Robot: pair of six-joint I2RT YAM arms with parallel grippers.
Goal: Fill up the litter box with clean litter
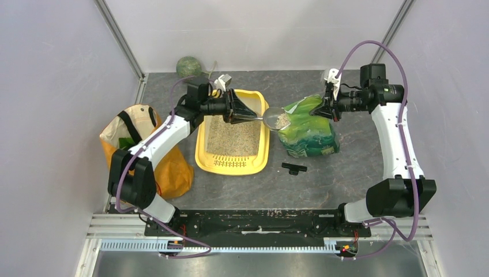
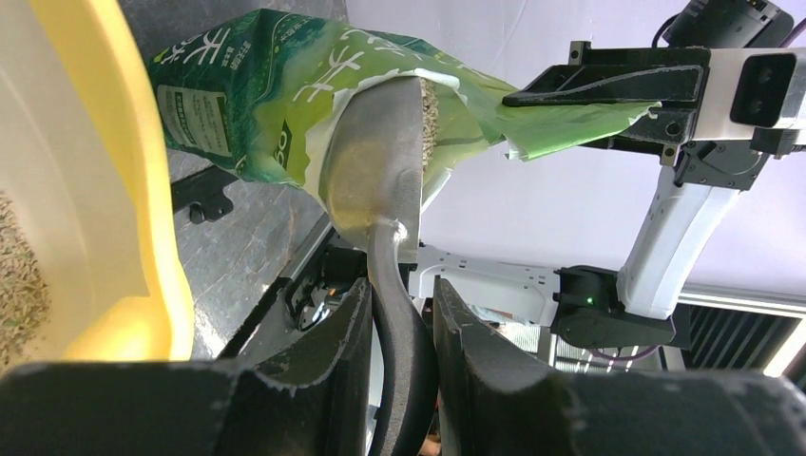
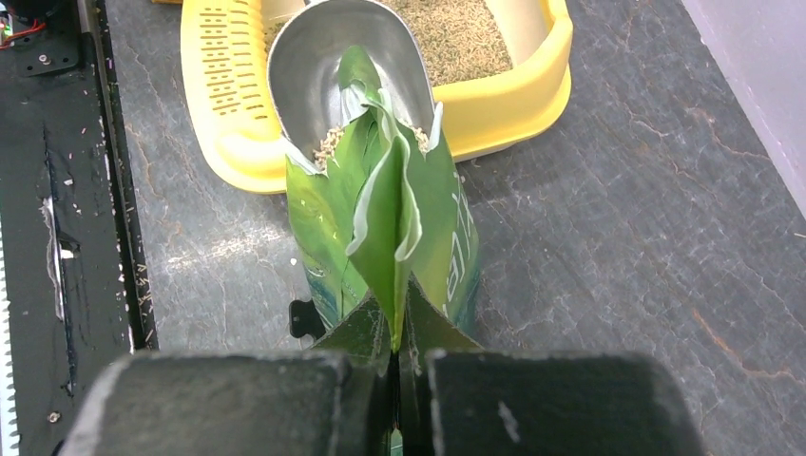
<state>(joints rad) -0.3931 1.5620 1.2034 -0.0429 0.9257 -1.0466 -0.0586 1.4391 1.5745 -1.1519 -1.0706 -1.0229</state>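
The yellow litter box (image 1: 201, 154) lies mid-table with its slotted grille toward me and a layer of clean litter (image 1: 233, 137) inside. My left gripper (image 1: 245, 113) is shut on the handle of a metal scoop (image 1: 278, 120). The scoop's bowl holds some litter and hangs between the box's right rim and the mouth of the green bag (image 1: 308, 131). In the left wrist view the handle (image 2: 404, 351) sits pinched between the fingers. My right gripper (image 3: 394, 356) is shut on the bag's (image 3: 380, 218) top edge, holding it upright, with the scoop (image 3: 323, 66) just beyond the opening.
An orange shopping bag (image 1: 167, 167) stands at the left, against the left arm. A green round object (image 1: 188, 66) rests at the back wall. A small black piece (image 1: 294, 168) lies on the table in front of the green bag. Enclosure walls close in three sides.
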